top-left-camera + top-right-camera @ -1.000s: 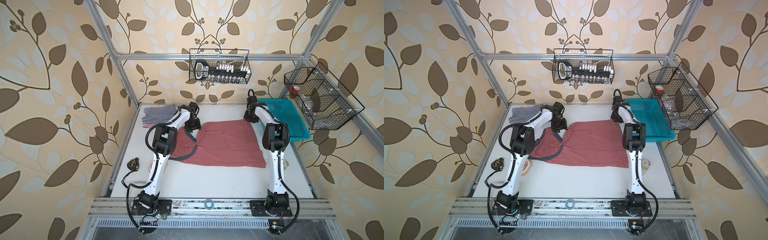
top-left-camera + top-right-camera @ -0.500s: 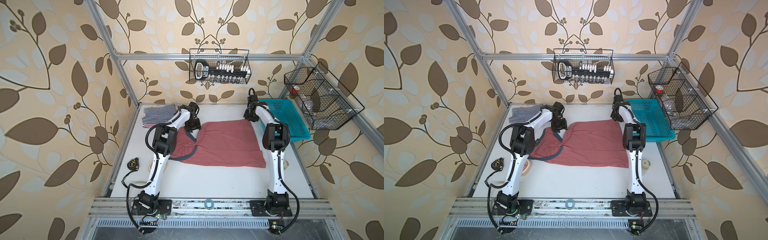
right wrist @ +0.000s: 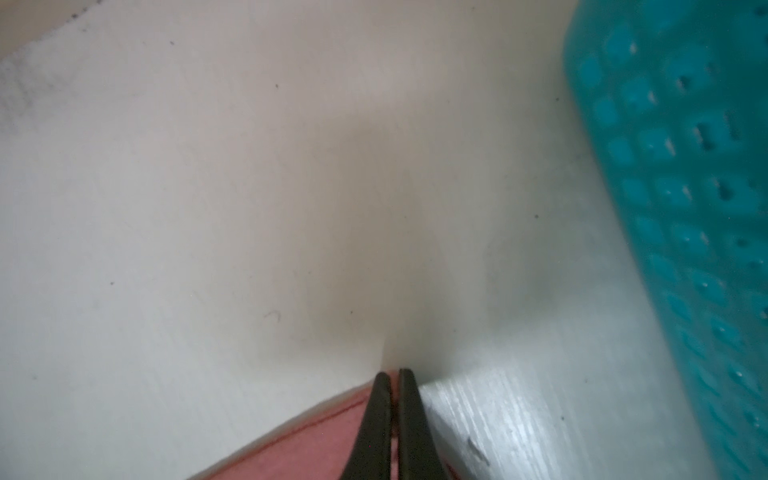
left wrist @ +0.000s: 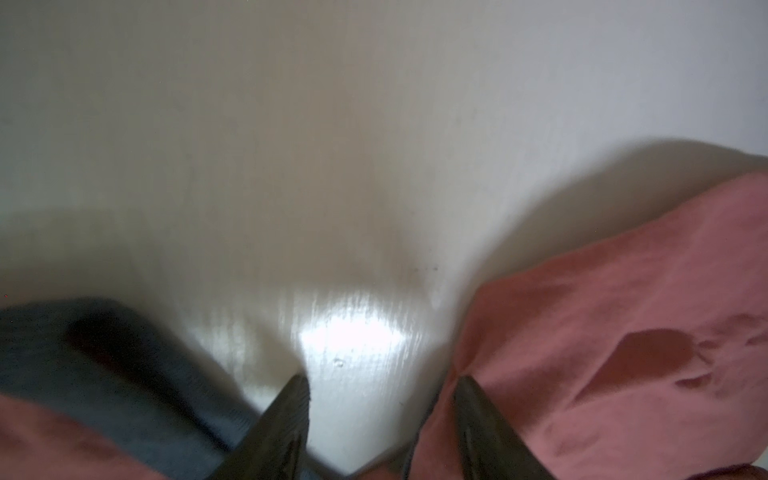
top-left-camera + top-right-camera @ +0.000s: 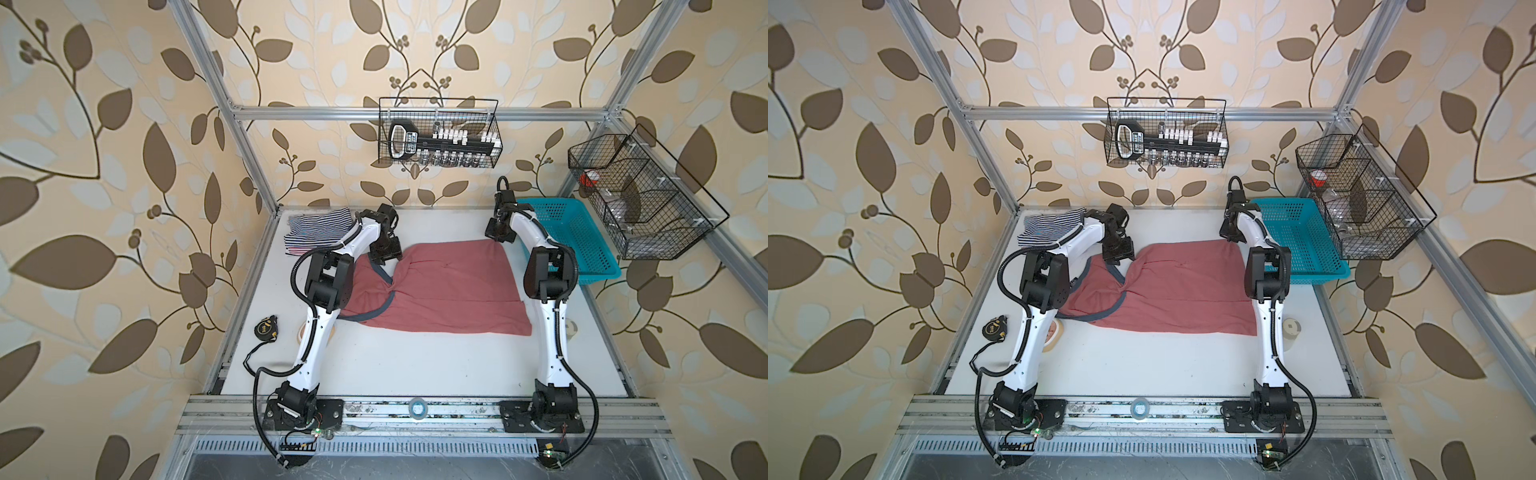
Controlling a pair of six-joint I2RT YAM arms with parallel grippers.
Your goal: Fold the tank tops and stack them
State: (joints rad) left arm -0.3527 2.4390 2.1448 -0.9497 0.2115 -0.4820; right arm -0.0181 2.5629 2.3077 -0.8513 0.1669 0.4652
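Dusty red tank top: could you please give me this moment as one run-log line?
right gripper: shut on dusty red tank top corner | left gripper: open at neckline | striped tops: piled far-left

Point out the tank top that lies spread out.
The dusty red tank top, spread out in the middle; the striped tops sit folded in the far-left corner.

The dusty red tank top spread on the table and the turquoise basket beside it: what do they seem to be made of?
The dusty red tank top looks like soft, matte knit cloth: it lies in wrinkles and its grey-blue trim seems ribbed. The turquoise perforated basket is probably moulded plastic, smooth and slightly shiny, with regular holes in its walls.
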